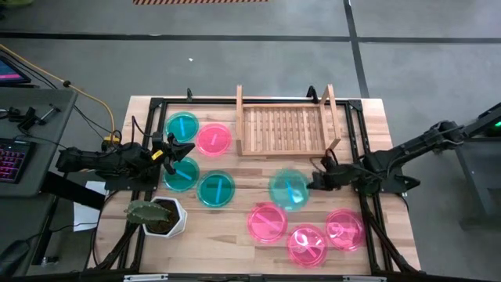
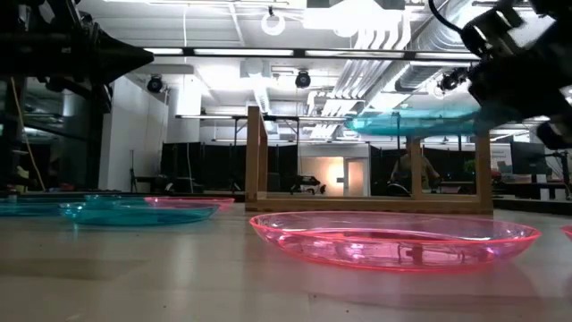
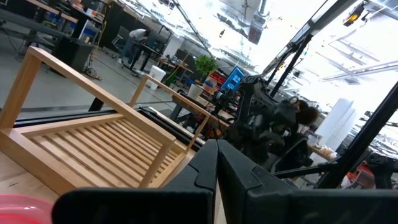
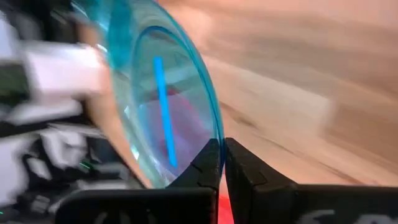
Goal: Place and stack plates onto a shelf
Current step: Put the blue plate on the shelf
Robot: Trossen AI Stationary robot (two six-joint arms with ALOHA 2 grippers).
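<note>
The right gripper (image 1: 313,183) is clenched on the rim of a teal plate (image 1: 289,189), lifted clear of the table at six o'clock of the empty shelf (image 1: 286,130). That thin edge grip could let the plate slip or tilt against the rail. The left gripper (image 1: 190,148) waits clenched and empty at nine o'clock.

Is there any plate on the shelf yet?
No: in the high view the shelf shows only bare slats, and the right gripper holds a teal plate by its rim above the table, short of it.

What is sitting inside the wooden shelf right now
Nothing: the shelf shows only its bare slats. The right gripper holds a teal plate lifted in front of it, not yet inside.
</note>
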